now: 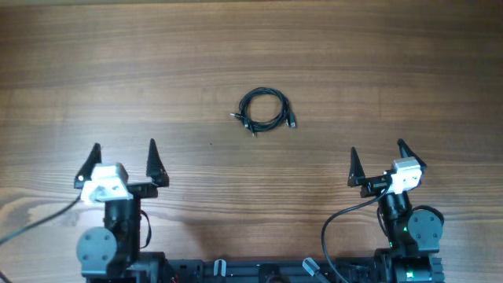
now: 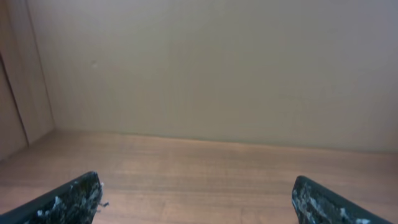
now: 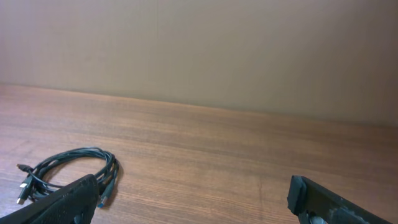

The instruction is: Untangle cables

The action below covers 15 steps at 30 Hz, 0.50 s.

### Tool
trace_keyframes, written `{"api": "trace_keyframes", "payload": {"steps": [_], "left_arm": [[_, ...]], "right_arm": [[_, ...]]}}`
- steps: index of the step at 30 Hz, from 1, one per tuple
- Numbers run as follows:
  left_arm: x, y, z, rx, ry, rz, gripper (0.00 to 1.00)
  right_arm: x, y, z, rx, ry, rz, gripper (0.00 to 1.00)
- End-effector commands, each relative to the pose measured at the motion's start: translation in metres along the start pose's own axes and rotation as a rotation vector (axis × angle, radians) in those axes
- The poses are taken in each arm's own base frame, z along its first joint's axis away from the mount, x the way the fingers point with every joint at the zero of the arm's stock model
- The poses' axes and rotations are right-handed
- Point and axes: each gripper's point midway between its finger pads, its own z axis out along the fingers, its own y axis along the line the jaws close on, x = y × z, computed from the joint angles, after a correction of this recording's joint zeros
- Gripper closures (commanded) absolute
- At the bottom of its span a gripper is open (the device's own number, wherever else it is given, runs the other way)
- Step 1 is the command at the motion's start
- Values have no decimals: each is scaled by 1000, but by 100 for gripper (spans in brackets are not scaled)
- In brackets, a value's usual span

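The cables [image 1: 264, 109] lie as one small coil of thin black cords with plug ends near the middle of the wooden table. In the right wrist view the cables [image 3: 68, 168] show at the lower left, partly behind my right gripper's fingertip [image 3: 65, 202]. My left gripper [image 1: 123, 159] hovers open at the near left, well short of the coil, with nothing between its fingers. My right gripper [image 1: 379, 159] stands open at the near right, also empty. The left wrist view holds only bare table between the left gripper [image 2: 196, 190] fingertips.
The wooden table [image 1: 157, 63] spreads on all sides of the coil. A plain beige wall [image 2: 217, 68] rises at the table's far edge. Thick black robot wiring [image 1: 338, 220] runs by the right arm's base.
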Motion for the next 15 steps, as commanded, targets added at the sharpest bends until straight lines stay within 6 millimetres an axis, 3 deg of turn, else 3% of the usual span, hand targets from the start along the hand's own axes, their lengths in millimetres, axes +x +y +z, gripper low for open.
{"api": "trace_keyframes", "payload": {"steps": [1, 8, 15], "left_arm": [[-12, -8, 14, 31, 102, -29, 0], [-58, -19, 36, 68, 251, -24, 0], [-136, -28, 57, 84, 354, -23, 0]], "right_arm": [[0, -3, 0, 14, -1, -18, 0], [0, -3, 0, 14, -1, -18, 0], [0, -3, 0, 14, -1, -18, 0]]}}
